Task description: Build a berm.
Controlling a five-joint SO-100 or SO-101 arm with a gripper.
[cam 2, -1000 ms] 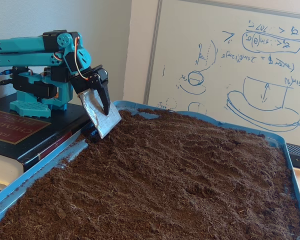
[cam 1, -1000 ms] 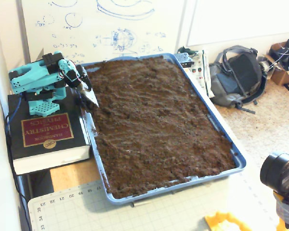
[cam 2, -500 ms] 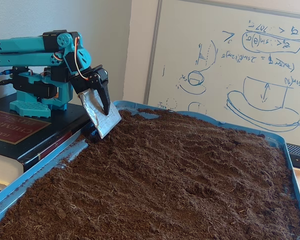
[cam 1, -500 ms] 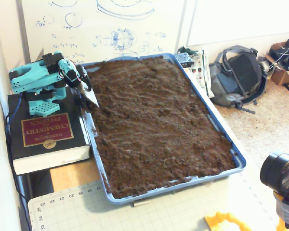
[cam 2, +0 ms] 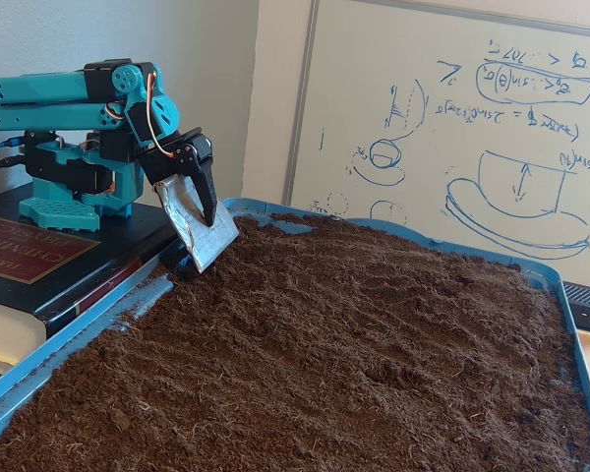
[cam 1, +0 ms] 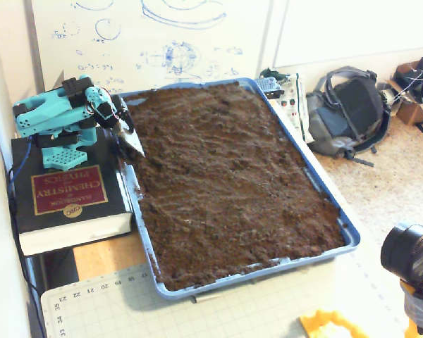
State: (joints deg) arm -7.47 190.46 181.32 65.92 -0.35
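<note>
Dark brown crumbly soil (cam 1: 233,176) (cam 2: 354,344) fills a blue tray (cam 1: 349,236) (cam 2: 574,334) and lies roughly level, with small clumps and ripples. No berm shows in either fixed view. My teal arm (cam 1: 53,116) (cam 2: 79,98) is folded on a thick book beside the tray. Its gripper (cam 1: 132,144) (cam 2: 208,241) points down over the tray's corner next to the arm. One finger is a flat silver blade (cam 2: 202,236). The black finger lies against it, shut on nothing, with the blade tip just at the soil surface.
The black book (cam 1: 67,193) (cam 2: 29,256) under the arm borders the tray. A whiteboard (cam 1: 162,35) (cam 2: 452,118) stands behind it. A grey backpack (cam 1: 345,113) and boxes lie on the floor. A cutting mat (cam 1: 197,310) and a camera lens (cam 1: 409,253) sit near the front.
</note>
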